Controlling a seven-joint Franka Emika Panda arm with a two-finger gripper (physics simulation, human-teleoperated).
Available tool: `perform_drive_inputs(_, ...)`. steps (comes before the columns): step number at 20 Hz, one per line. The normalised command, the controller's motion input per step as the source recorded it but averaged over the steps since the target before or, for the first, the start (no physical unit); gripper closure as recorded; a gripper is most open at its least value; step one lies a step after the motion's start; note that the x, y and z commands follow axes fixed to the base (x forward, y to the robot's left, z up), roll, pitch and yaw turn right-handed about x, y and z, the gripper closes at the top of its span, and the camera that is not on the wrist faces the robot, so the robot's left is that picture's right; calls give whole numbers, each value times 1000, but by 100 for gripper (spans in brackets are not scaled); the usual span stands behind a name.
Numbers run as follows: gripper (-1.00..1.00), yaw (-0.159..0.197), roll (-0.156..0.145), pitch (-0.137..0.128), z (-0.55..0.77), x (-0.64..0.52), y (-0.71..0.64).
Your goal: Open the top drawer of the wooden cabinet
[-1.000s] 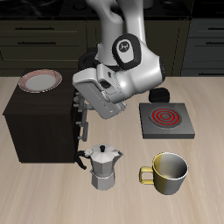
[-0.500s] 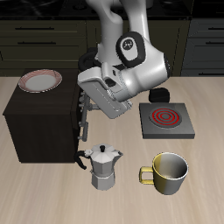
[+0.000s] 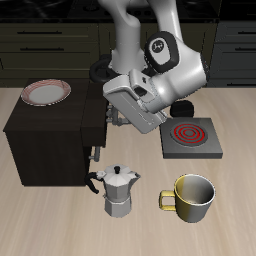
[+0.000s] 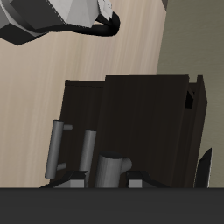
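Observation:
The wooden cabinet is a dark brown box beside the arm, with silver handles on the face toward the arm. Its top drawer stands partly pulled out of that face. My gripper is at the drawer's front, mostly hidden under the white hand. In the wrist view the drawer's front panel shows dark. A grey handle sits between my fingers, and the gripper is shut on it. The two lower drawers' handles stay flush.
A red-rimmed plate lies on the cabinet's top. A silver moka pot and a yellow mug stand near the table's front edge. A stove burner with a red coil lies beside the arm.
My gripper has moved away from the cabinet's face, and the top drawer has slid out with it. The lower drawers have not moved.

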Motion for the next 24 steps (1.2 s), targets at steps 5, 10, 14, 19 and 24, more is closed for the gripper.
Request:
perform_drive_inputs(5,100,4,60,-28,74,-148,412)
perform_drive_inputs(10,100,-10,35,-10,64,-91,212)
perform_drive_inputs(14,100,7,78,-11,-4,-118,436)
perform_drive_inputs(19,100,-2,55,-14,45,-118,329)
perform_drive_inputs(24,100,12,81,-25,23,-110,405)
